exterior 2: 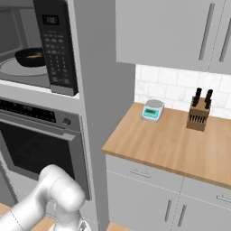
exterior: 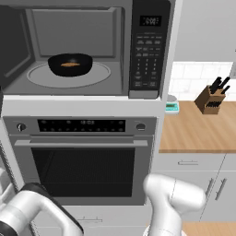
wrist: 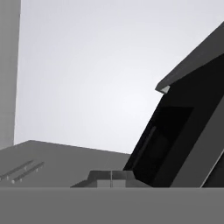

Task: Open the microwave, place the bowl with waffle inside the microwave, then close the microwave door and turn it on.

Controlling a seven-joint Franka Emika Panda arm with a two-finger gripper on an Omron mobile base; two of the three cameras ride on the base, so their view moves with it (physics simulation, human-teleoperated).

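Microwave (exterior: 92, 50) open; bowl with waffle (exterior: 70, 64) sits on the turntable (exterior: 41, 76). Fingers (wrist: 111, 178) pressed together, holding nothing, beside a dark panel (wrist: 183, 131), possibly the microwave door.

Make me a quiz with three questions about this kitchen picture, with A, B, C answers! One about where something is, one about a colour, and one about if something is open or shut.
1. Where is the bowl?
A. on the counter
B. on the turntable in the microwave
C. in the oven

2. What colour is the knife block?
A. brown
B. white
C. blue

3. How is the microwave door?
A. shut
B. taken off
C. swung open

Answers:
1. B: the bowl with its waffle sits on the round glass turntable inside the microwave, above the oven.
2. A: the block is brown wood with black knife handles, standing on the counter.
3. C: the grey cavity shows plainly, and the door stands out at the left edge.
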